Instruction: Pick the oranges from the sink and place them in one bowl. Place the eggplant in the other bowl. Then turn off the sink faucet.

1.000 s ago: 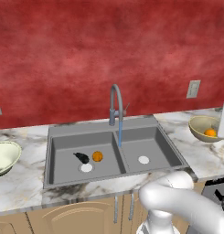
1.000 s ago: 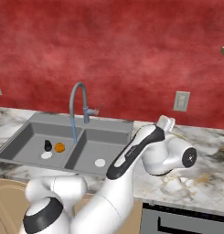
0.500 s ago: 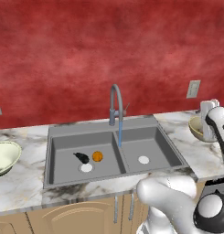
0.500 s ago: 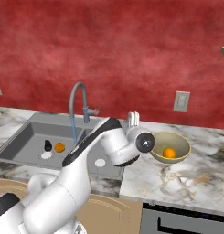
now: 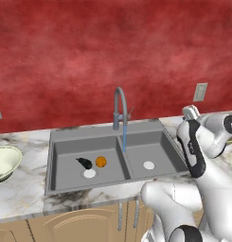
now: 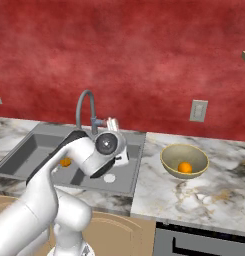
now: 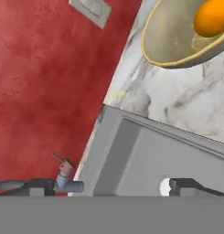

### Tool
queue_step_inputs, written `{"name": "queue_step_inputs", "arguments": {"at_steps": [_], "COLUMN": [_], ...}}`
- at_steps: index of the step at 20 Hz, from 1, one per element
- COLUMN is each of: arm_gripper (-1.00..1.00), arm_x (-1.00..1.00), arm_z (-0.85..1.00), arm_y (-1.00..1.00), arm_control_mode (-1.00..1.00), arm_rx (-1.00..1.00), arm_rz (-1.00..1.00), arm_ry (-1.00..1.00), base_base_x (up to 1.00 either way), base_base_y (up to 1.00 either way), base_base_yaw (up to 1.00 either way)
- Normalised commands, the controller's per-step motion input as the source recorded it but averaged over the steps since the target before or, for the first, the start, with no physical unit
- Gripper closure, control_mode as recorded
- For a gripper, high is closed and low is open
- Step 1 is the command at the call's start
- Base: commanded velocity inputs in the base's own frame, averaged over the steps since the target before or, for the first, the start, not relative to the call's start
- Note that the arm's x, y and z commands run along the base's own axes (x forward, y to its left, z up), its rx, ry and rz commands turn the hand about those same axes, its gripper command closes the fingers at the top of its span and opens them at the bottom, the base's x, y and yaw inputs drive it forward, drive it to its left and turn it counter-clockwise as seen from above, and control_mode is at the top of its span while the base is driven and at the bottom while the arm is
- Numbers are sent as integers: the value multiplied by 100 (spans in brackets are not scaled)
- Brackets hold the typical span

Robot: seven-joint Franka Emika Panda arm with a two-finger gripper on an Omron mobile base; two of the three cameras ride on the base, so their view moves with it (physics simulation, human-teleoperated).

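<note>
With its tool (image 6: 112, 123) wide and empty, I'd swing left, drop straight over the orange (image 5: 101, 162) beside the eggplant (image 5: 84, 163), avoiding the faucet (image 5: 120, 108).

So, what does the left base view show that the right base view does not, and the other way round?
Left base view alone: the pale cream-white bowl at the left edge of the counter, and the small, nearly black eggplant in the left basin, beside a white drain.

Right base view alone: the round tan bowl on the marble counter right of the sink, with one bright orange fruit inside.

Both: the grey double-basin sink, the tall grey arched faucet, the second orange in the left basin, and the white arm reaching over the sink.
</note>
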Motion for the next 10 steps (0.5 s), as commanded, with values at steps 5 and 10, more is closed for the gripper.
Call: {"name": "queue_step_inputs", "arguments": {"at_steps": [5, 10], "arm_gripper": [-100, -100], "arm_x": [-13, -13], "arm_z": [1, 0], "arm_y": [65, 63], "arm_control_mode": [-100, -100], "arm_rx": [-40, -41], "arm_rz": [9, 12], "arm_ry": [0, 0], "base_base_x": [0, 0], "base_base_y": [0, 0], "base_base_yaw": [0, 0]}}
